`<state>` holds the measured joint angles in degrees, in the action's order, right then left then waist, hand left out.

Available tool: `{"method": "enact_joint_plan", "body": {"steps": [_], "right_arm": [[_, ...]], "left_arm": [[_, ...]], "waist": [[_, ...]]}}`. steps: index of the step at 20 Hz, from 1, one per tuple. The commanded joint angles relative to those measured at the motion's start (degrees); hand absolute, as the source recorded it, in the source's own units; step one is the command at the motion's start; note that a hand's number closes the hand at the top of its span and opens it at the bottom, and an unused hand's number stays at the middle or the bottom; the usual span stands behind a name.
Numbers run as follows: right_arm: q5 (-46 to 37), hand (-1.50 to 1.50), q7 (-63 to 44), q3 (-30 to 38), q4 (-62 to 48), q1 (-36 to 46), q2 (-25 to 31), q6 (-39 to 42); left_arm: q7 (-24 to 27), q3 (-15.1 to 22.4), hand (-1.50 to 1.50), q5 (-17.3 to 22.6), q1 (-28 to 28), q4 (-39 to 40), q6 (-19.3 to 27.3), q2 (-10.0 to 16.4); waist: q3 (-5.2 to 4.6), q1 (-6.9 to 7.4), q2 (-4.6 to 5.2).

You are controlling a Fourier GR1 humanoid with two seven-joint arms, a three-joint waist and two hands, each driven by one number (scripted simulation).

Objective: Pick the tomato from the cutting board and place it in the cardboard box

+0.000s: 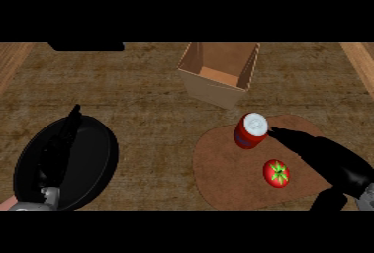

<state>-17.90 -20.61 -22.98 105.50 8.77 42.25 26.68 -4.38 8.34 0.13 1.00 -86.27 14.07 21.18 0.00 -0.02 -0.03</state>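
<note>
Head view, from the left: the left hand [66, 133] lies over a black pan [102, 168], fingers straight. Next comes the open cardboard box [211, 86]. On the cutting board [226, 183] sit a red jar [247, 138] and the tomato [276, 173]. The right hand [332, 158] is spread, fingertips near the jar, holding nothing.

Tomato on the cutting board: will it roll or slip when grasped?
The tomato looks round and smooth, so it may roll on the flat cutting board if nudged. Its smooth skin could slip in a grasp. The red jar stands nearby, so a roll might bump it.
</note>
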Motion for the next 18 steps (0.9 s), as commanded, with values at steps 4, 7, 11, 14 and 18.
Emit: {"method": "enact_joint_plan", "body": {"steps": [4, 7, 11, 14, 18], "right_arm": [[-8.58, -1.50, 3.53, 1.87, -3.67, -2.52, -4.94, 2.10], [-10.59, -1.50, 6.41, 3.73, -6.13, -2.41, -7.49, 3.35], [-15.31, -1.50, 7.02, 3.72, -6.04, -3.59, -10.19, 3.37], [-16.47, -1.50, 7.03, 4.98, -6.12, -3.43, -13.00, 4.68], [-17.71, -1.50, 9.22, 7.81, -5.33, -5.11, -13.43, 6.34]], "left_arm": [[-0.21, -0.88, 0.00, -3.19, -2.54, -2.85, -1.19, -2.48], [-0.16, -2.94, 0.00, -3.04, -1.48, -1.78, -2.86, -3.30], [2.53, -4.49, 0.00, -4.62, -0.10, 2.59, -3.43, -4.92], [-0.47, -4.23, 0.00, -5.48, -2.74, -3.01, -4.86, -5.13], [-1.40, -7.03, 0.00, -5.39, -0.16, -2.05, -7.61, -4.40]], "waist": [[0.01, 0.18, 0.00], [0.01, 0.13, 0.02], [0.00, 0.07, 0.04], [0.00, 0.14, 0.01], [0.00, 0.06, 0.01]]}}
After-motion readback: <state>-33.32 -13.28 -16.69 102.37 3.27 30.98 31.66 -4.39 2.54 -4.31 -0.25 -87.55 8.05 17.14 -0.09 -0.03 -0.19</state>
